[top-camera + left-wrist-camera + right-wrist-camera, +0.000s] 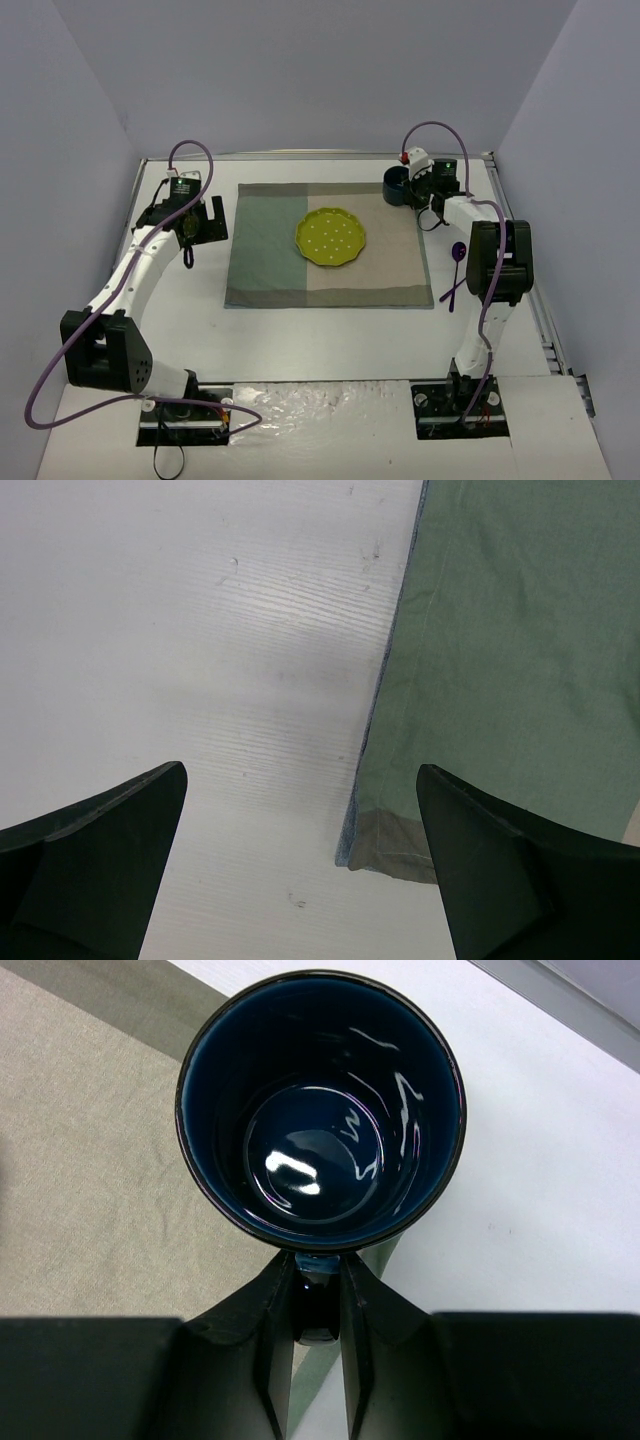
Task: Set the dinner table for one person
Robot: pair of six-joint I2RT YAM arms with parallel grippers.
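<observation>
Outstretched, right tool (318, 1262) pinches handle of mug (320, 1110).

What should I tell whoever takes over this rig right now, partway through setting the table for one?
Left gripper: open, empty, over the dinner table beside the left edge of the green and beige mat.
Right gripper: shut on the handle of the dark blue mug, upright at the mat's far right corner; resting or lifted, cannot tell.
Done: yellow-green plate sits mid-mat.
Left: release the mug; the purple spoon lies off the mat's right side and probably goes beside the plate.
</observation>
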